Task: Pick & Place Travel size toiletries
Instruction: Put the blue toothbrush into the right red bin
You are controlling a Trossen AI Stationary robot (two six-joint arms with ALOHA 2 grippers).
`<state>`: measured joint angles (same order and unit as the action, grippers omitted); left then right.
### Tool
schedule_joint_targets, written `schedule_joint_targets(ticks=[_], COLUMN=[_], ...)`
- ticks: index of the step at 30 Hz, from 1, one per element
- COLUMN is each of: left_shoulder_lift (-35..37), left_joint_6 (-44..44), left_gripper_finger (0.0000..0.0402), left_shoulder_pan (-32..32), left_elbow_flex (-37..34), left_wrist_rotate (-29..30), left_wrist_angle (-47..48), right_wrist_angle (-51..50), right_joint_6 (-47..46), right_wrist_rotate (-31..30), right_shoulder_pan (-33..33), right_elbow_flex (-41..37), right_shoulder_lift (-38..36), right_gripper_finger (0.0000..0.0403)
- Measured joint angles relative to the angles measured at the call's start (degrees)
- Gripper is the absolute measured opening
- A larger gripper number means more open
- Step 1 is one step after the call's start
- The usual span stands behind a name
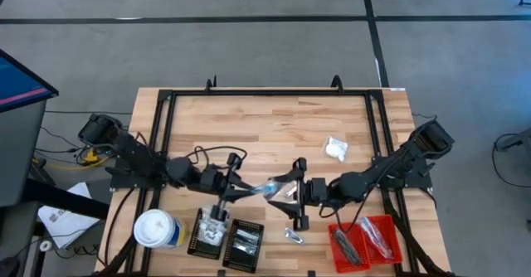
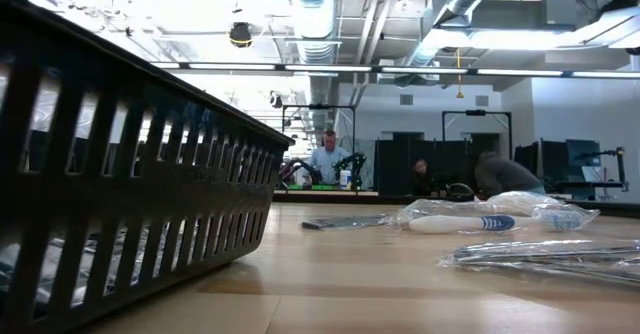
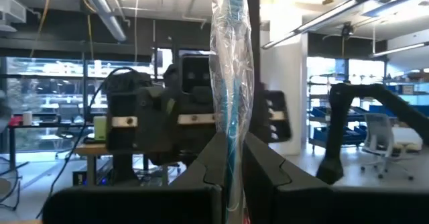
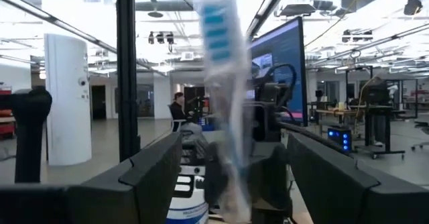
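High view, front edge: white-topped canister (image 1: pixel 155 229), two black trays (image 1: pixel 227 238), red tray (image 1: pixel 366 241) holding dark bars.
Small packet (image 1: pixel 293 235): lying on wood, front centre.
Left gripper (image 1: pixel 249 191): clamped on wrapped blue-and-white stick (image 1: pixel 276 189), lifted above mid-table.
Right gripper (image 1: pixel 292 196): fingers wide, either side of stick's far end, apparently not touching.
White puffy packet (image 1: pixel 335 149): farther back, right of centre.

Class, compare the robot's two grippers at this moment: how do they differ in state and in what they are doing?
The left gripper is shut on the wrapped blue stick; the right gripper is open, holding nothing. The stick runs out from the left gripper's fingers, but only stands between the right gripper's spread fingers, apparently untouched. Both are dark, two-fingered, and face each other over the wooden table.
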<state>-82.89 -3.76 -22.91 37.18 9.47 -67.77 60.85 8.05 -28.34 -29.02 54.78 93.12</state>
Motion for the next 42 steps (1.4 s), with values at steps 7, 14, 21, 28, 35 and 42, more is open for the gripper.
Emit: schedule_joint_targets(ticks=[7, 14, 21, 28, 35, 42], left_shoulder_lift=[-2.95, -2.99, -2.99, -2.99, -2.99, -2.99], left_joint_6=[0.01, 0.12, 1.16, 1.13, 1.13, 1.15], left_gripper_finger=[0.0014, 0.0014, 0.0014, 0.0014, 0.0014, 0.0014], left_shoulder_pan=[0.76, 0.87, 1.5, 1.53, 1.53, 1.53], left_elbow_flex=[3.12, 3.2, 3.2, 3.2, 3.2, 3.2], left_wrist_rotate=[0.55, 1.68, 4.99, 5.6, 5.61, 6.15], left_wrist_angle=[-0.26, -0.17, -0.03, 0.53, 0.53, 1.42], right_wrist_angle=[-1.5, -1.46, -1.46, -1.61, -1.59, -1.63], right_joint_6=[-0.59, -1.07, -2.1, -3.19, -3.63, -3.13], right_wrist_rotate=[-0.02, -0.02, -0.04, -0.02, -0.03, -0.02], right_shoulder_pan=[0.68, 0.66, 1.43, 2.32, 2.75, 2.95], right_elbow_flex=[0.0, 0.0, 0.0, 0.0, 0.0, 0.0], right_shoulder_lift=[-0.02, -0.02, -0.02, -0.02, -0.02, -0.04], right_gripper_finger=[0.0265, 0.0265, 0.0265, 0.0265, 0.0243, 0.0151])
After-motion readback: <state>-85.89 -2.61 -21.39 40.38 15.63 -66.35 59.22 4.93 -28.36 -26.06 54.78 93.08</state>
